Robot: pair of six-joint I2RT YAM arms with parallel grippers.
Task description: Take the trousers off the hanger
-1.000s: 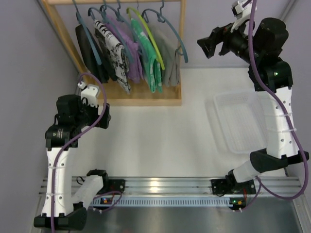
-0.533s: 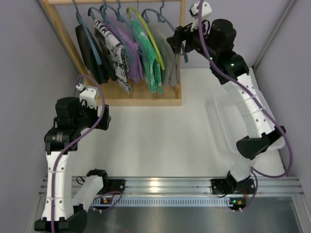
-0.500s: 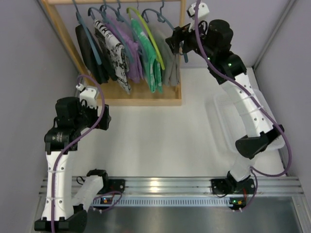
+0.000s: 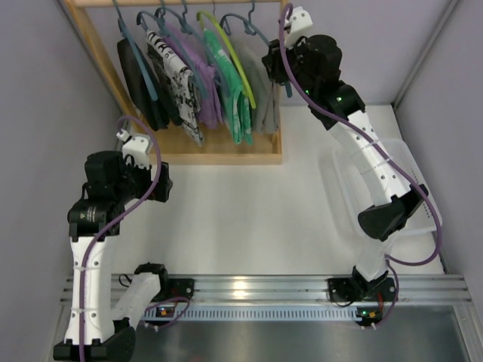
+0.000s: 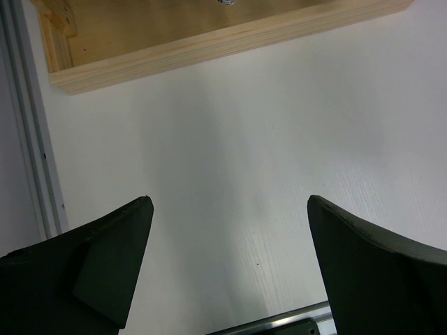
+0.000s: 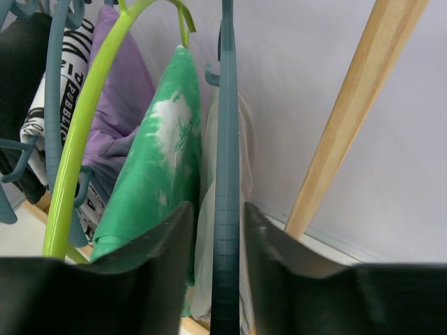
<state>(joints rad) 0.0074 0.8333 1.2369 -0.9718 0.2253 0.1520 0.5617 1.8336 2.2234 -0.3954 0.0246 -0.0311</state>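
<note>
Nearest, on the left, the left gripper (image 5: 229, 202) hangs with its jaws spread wide and nothing between them. It sits over bare white worktop (image 5: 279, 125), a little short of the rack's wooden base (image 5: 209, 35). On the right side lies a clear tray (image 4: 362, 162), with the right arm stretched over it toward the far end.

The right gripper (image 6: 217, 206) is the one at the job. It is up at the far rack, at its right end, and the blue hanger (image 6: 225, 105) runs straight up between its jaws. The jaws are narrow and straddle the hanger. A sliver of gap shows on the left side, so I judge they are not yet clamped on it.

The trousers (image 6: 204, 174) look to be the pale cloth draped on that hanger. They hang just behind and below the gripper, with their long axis running down toward the base. The right arm is far nearer to them than the left.

Just left of the trousers, touching or nearly so, hangs a green garment (image 6: 160, 174). Beyond it are a yellow-green hanger (image 6: 84, 125) and a purple garment (image 6: 133, 91). Close on the right is the rack's slanted wooden upright (image 6: 349, 105), with the wall behind it. The hanger therefore sits in a tight slot, with cloth crowding one side and the post the other. Its hook on the rail above is out of the wrist view.
</note>
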